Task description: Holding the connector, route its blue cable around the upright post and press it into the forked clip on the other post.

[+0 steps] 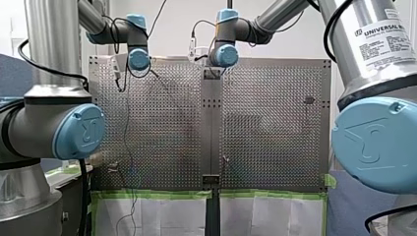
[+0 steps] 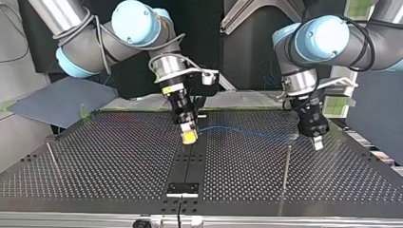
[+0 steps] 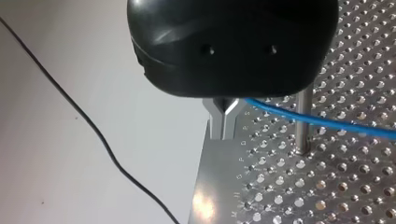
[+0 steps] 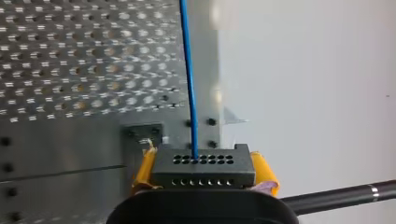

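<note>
Pinching the connector [image 4: 204, 166] between yellow pads [image 4: 264, 171], my right gripper [image 2: 189, 137] stretches the blue cable [image 2: 247, 132] sideways to my left gripper [image 2: 316, 142], clamped on its far end, with the upright post [image 2: 287, 164] right beside that.

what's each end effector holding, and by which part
Right end effector: connector, by its sides. Left end effector: seemingly the cable, far end.

My left gripper [image 3: 223, 134] pinches the blue cable [image 3: 336, 123] beside the post [image 3: 304, 138]

White wall [image 1: 172, 34], perforated table [image 1: 162, 123], green tape [image 1: 147, 193]
</note>
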